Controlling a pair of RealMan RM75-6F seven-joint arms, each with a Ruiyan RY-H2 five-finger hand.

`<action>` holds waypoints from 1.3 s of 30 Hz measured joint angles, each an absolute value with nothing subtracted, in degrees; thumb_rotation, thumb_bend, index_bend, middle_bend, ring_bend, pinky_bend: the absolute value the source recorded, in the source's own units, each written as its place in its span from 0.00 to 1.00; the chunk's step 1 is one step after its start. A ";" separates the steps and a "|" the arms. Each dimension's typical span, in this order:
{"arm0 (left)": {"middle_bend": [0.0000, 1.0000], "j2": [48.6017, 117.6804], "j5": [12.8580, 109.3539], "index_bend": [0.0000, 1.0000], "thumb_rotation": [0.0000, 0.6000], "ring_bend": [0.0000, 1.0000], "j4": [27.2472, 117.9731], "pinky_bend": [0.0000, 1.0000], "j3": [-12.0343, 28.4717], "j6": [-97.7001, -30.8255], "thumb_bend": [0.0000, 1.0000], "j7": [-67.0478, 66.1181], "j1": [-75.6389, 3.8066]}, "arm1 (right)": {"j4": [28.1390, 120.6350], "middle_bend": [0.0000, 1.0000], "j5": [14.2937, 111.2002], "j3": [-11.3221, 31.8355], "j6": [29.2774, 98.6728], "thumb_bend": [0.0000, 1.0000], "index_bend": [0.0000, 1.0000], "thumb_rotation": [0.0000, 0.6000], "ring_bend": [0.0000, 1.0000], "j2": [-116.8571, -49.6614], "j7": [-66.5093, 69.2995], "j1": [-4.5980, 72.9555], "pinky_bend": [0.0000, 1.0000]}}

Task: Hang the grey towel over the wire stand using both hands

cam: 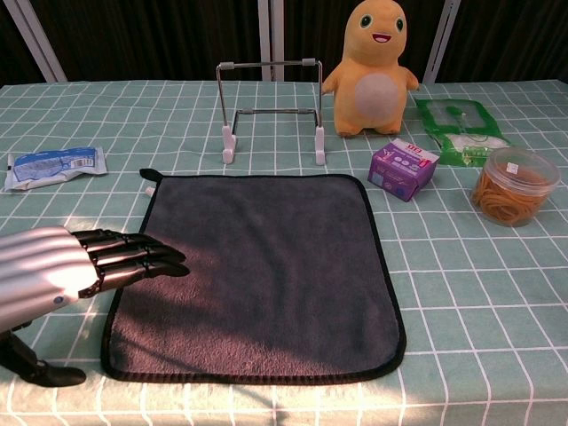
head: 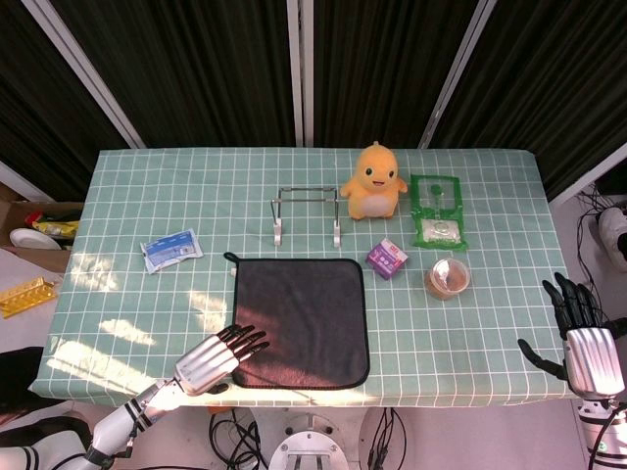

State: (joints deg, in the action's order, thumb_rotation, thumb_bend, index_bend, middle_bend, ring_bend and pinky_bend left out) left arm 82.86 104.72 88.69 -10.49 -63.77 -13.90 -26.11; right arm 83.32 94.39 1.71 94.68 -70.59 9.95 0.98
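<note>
The grey towel (head: 304, 318) (cam: 262, 266) lies flat on the green checked table, with a black edge and a small loop at its far left corner. Behind it stands the wire stand (head: 306, 213) (cam: 271, 105), bare, on two white feet. My left hand (head: 217, 358) (cam: 75, 266) hovers at the towel's near left edge, fingers stretched out flat over the cloth and holding nothing. My right hand (head: 578, 338) is open off the table's right front corner, far from the towel; the chest view does not show it.
An orange plush toy (head: 373, 182) (cam: 373, 67) sits right of the stand. A purple box (head: 387, 258) (cam: 404, 169), a tub of rubber bands (head: 448, 278) (cam: 513, 185) and a green packet (head: 437, 211) (cam: 457, 129) lie to the right. A blue packet (head: 170, 249) (cam: 55, 166) lies left.
</note>
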 measured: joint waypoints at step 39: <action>0.07 86.93 104.61 0.19 1.00 0.06 85.98 0.18 -9.89 -63.59 0.35 -10.47 -28.80 | 82.70 0.00 93.97 1.66 94.13 0.17 0.00 1.00 0.00 -70.59 10.67 0.99 0.00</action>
